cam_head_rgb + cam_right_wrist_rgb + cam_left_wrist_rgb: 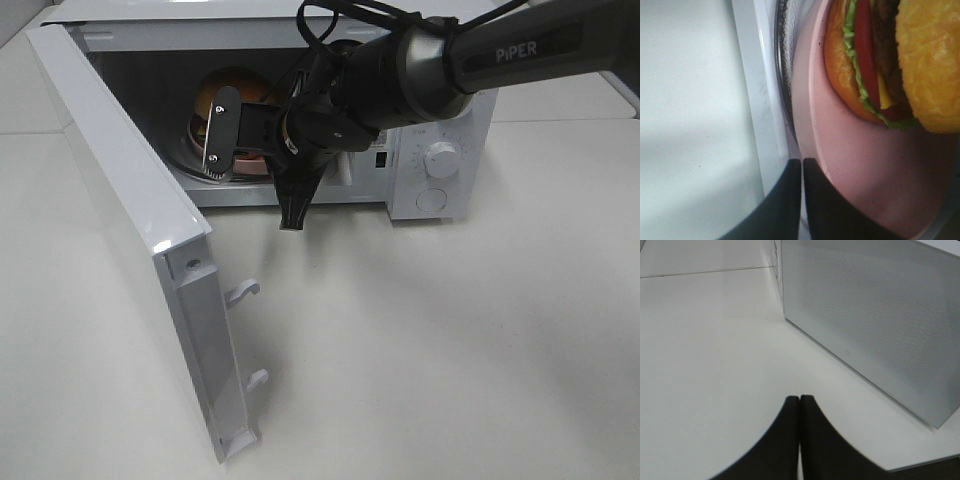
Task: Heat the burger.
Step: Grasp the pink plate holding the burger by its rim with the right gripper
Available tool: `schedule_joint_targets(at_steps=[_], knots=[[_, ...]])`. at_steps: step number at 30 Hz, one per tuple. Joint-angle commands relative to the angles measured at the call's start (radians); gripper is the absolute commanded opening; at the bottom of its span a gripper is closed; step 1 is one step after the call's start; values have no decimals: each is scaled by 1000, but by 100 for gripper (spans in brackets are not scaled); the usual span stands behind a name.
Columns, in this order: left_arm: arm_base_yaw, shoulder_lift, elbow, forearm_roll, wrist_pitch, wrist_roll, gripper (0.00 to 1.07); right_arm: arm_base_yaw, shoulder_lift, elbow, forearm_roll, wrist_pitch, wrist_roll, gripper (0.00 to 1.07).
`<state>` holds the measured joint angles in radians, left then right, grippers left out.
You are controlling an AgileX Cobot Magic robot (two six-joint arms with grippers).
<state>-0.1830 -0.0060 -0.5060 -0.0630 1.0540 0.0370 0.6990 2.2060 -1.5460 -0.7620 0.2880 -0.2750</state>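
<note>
A: Where does the burger (880, 65) sit?

B: On the pink plate (860, 170), inside the white microwave (440, 150), which stands at the far edge of the counter (450, 340). The plate rests on the glass turntable (785, 95) in the cavity (the overhead view shows the bun only in part, behind the arm).

A: And the door (130, 250)?

B: It stands wide open, swung out towards the counter's near left corner.

A: What does the right tool (801, 165) hold?

B: Nothing. Its two dark fingers are pressed together, clenched on air, their tips at the rim of the plate by the cavity's front sill.

A: The left tool (800, 400)?

B: Clenched too, fingers touching, empty, hovering over bare counter beside the perforated outer face of the open door.
</note>
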Motion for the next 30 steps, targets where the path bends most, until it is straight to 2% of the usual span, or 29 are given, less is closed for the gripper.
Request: schedule_joint_targets(at_steps=[1,2,3,4,5,6,7,8,9,10,20,30], knots=[[2,-20,3,-4,-13,0,0,-2,-7,7,-1,-2,-3,13],[2,-20,3,-4,-13,0,0,-2,-7,7,-1,-3,-1,23],[2,-20,3,-4,-13,0,0,-2,-7,7,-1,-3,2,28],[2,-20,3,-4,-13,0,0,-2,-7,7,-1,-3,2,28],[2,-20,3,-4,-13,0,0,-2,-7,7,-1,-5,20,39],[2,-20,3,-4,-13,0,0,-2,-7,7,-1,-6,28,45],[2,-20,3,-4,-13,0,0,-2,-7,7,-1,-6,28,45],[2,-20,3,-4,-13,0,0,-2,-7,6,-1,-7,41,53],[2,-20,3,-4,-13,0,0,-2,-7,6,-1,-7,41,53],[2,-20,3,-4,-13,0,0,-2,-7,6,-1,-7,56,58],[2,-20,3,-4,-13,0,0,-2,-7,6,-6,0,72,59],[2,-20,3,-4,-13,0,0,-13,-1,5,-25,-59,71,65]])
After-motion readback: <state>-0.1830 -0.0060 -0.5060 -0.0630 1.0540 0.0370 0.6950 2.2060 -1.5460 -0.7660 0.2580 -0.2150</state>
